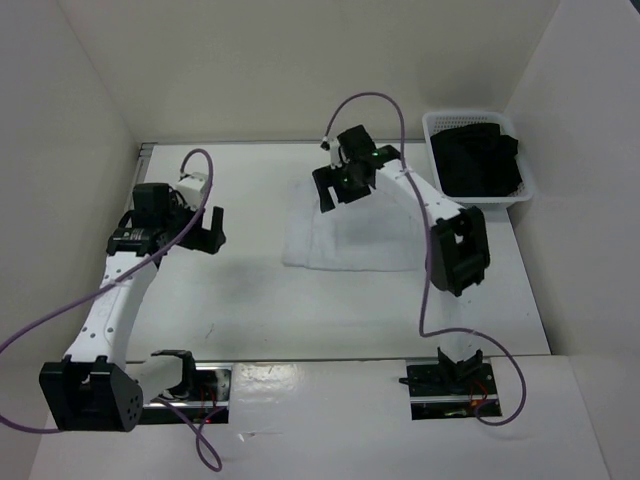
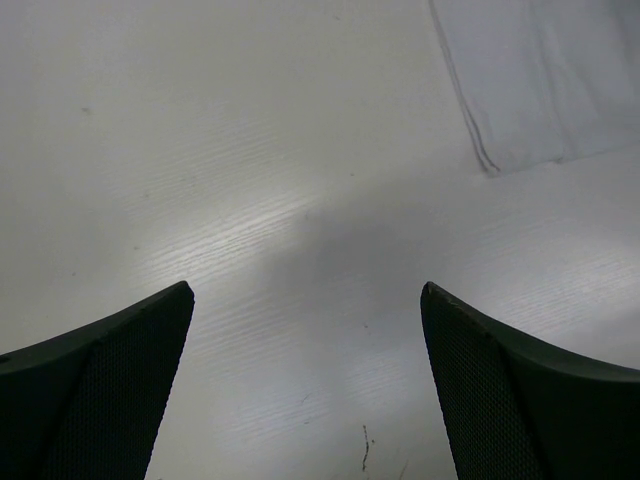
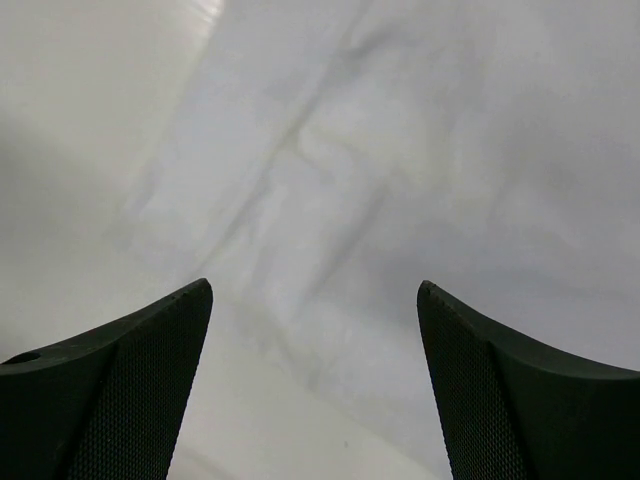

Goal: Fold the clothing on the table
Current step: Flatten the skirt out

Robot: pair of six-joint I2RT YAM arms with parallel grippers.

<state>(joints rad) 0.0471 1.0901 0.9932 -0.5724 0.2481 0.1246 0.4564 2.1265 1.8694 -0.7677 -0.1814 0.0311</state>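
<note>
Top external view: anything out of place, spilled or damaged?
Nothing stands out. The clothing lies flat on the table, spread out, lightly wrinkled. The black garment sits inside the basket at the far right corner. Only a small dark scuff shows near the left gripper.

No legible txt, labels or nos. anywhere in any view

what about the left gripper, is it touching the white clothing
Apart. In the left wrist view the left gripper hangs open over the table; the clothing lies off at the upper right, bare tabletop between them.
</note>
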